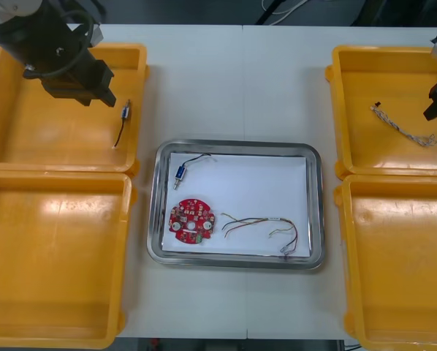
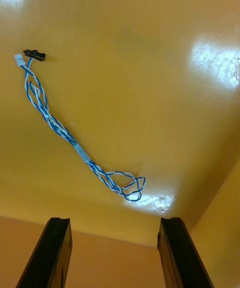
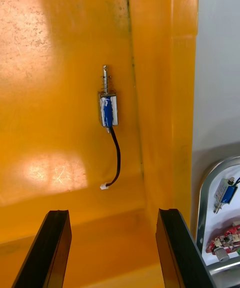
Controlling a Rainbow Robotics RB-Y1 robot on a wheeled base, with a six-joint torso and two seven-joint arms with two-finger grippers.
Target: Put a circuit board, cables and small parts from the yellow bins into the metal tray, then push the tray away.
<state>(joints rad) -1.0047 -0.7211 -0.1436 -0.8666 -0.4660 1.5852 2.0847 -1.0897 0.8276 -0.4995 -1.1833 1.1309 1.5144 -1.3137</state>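
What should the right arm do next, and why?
Probably lower the right gripper, jaws open, onto the twisted blue and white cable in the yellow bin; the metal tray holds no such cable yet. The left gripper hangs over the far left bin.

Your light table [image 1: 233, 88] runs to a dark floor [image 1: 204, 11] beyond its far edge, where what may be pale cords [image 1: 277, 9] trail.

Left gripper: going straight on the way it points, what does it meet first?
Likely the small metal part on the yellow bin floor, ahead between the left gripper's open fingers; depth unclear.
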